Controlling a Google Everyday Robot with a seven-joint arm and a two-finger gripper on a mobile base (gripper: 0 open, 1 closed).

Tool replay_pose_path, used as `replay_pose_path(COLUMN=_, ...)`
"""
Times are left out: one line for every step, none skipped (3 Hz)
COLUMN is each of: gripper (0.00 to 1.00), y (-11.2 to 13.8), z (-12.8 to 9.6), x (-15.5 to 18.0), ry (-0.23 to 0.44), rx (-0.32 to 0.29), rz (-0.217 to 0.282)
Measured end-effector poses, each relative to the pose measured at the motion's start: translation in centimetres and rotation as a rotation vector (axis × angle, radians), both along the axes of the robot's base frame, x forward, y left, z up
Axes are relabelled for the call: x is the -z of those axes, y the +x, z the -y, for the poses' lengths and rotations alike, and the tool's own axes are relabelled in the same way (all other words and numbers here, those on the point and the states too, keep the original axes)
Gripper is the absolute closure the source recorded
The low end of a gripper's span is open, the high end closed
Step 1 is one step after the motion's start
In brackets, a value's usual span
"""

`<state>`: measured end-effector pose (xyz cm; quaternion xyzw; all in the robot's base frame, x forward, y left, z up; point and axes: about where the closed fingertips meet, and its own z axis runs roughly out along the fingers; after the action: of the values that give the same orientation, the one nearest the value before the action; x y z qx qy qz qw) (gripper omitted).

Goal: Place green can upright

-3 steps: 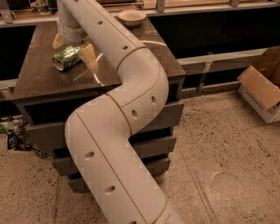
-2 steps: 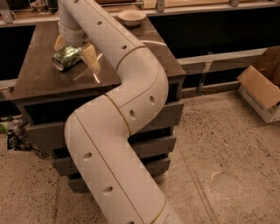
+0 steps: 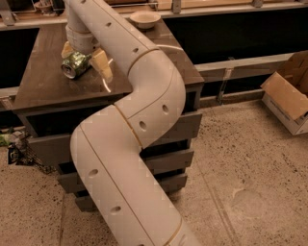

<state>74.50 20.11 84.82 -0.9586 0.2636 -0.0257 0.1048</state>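
The green can lies on its side on the dark wooden table, near the table's middle left, with its silver end facing the front left. My gripper is down over the can with the jaws open. One tan finger is behind the can and the other finger is just to its right. The can rests on the table between them. My white arm runs from the lower middle of the view up to the gripper.
A shallow tan bowl sits at the table's back edge. An open cardboard box stands on the speckled floor at the right. Dark clutter lies on the floor left of the table. A ledge runs behind the table.
The gripper has shifted very slightly; the can has moved slightly to the right, still on its side.
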Motion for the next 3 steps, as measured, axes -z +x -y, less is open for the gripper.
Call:
replay_pose_path(gripper=0.00, y=-0.2, z=-0.2, x=-0.1, ry=-0.016, rx=-0.016, rz=0.003)
replay_pose_path(gripper=0.00, y=-0.4, z=-0.9, x=-0.2, ry=-0.047, rx=-0.088, rz=0.024)
replay_pose_path(gripper=0.00, y=-0.6, z=-2.1, x=-0.4, ry=-0.092, rx=-0.216, rz=0.059)
